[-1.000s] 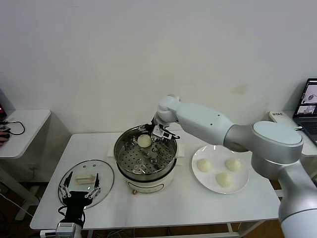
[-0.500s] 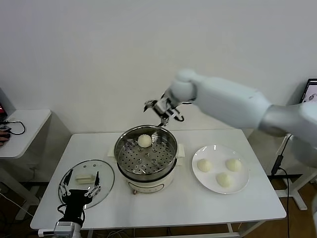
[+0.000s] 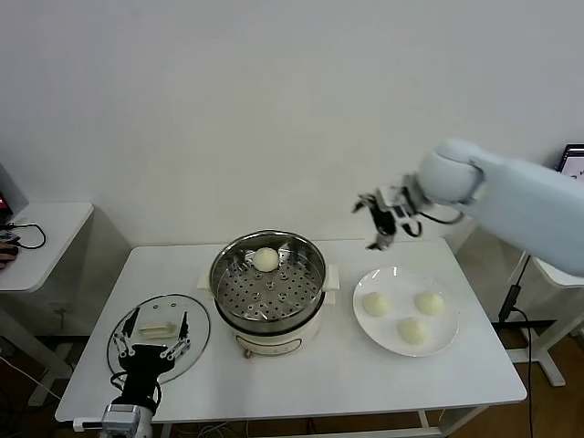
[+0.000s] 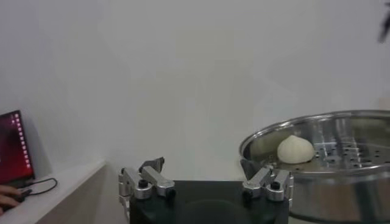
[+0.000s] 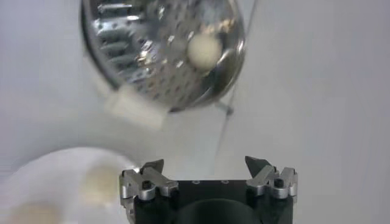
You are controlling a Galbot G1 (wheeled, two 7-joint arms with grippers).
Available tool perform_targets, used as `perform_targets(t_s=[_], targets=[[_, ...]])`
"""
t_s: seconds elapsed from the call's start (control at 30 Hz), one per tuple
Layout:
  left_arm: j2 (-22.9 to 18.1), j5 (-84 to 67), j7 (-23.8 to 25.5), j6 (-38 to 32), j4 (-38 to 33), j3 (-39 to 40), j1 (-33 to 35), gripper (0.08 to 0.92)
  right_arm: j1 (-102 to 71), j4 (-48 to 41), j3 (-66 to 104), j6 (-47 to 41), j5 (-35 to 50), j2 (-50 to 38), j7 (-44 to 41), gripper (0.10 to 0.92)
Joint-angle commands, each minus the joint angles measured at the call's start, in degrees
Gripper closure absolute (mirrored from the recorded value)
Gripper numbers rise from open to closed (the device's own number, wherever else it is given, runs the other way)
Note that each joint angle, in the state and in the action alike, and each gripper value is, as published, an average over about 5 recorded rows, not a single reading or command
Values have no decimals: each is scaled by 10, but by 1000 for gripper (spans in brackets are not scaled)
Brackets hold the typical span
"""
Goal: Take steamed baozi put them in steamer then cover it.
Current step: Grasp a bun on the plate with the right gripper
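The steamer [image 3: 274, 297] stands mid-table with one steamed baozi [image 3: 265, 259] on the far side of its perforated tray. Three more baozi [image 3: 375, 304] lie on the white plate [image 3: 402, 281] to its right. My right gripper [image 3: 383, 222] hangs open and empty in the air over the far edge of that plate. In the right wrist view the open gripper [image 5: 205, 164] looks down on the steamer [image 5: 134, 67] and its baozi [image 5: 204, 50]. The cover [image 3: 196, 319] lies flat at the table's front left, with my left gripper [image 3: 151, 339] open high above the table.
A small side table [image 3: 46, 233] with cables stands at the left, beyond a gap. A laptop [image 3: 570, 187] sits at the far right edge. Bare tabletop [image 3: 328, 379] runs along the front of the steamer and plate.
My right gripper lifted out of the steamer, leaving the baozi on the tray, and swung right to above the plate. The left arm stayed over the cover.
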Motion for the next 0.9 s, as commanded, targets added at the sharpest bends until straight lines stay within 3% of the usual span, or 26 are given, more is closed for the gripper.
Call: perform_targets(t_s=[0.03, 0.3, 0.67, 0.9], targets=[[3, 0, 0, 2, 2, -1, 2, 177, -183, 56, 99, -59, -30, -127, 2, 203], [7, 0, 0, 3, 9, -11, 3, 177, -318, -29, 170, -46, -88, -68, 2, 203], [5, 2, 1, 2, 31, -13, -4, 177, -322, -151, 182, -31, -120, 74, 5, 203], [6, 1, 1, 2, 40, -16, -7, 177, -323, -217, 184, -20, -147, 113, 2, 203]])
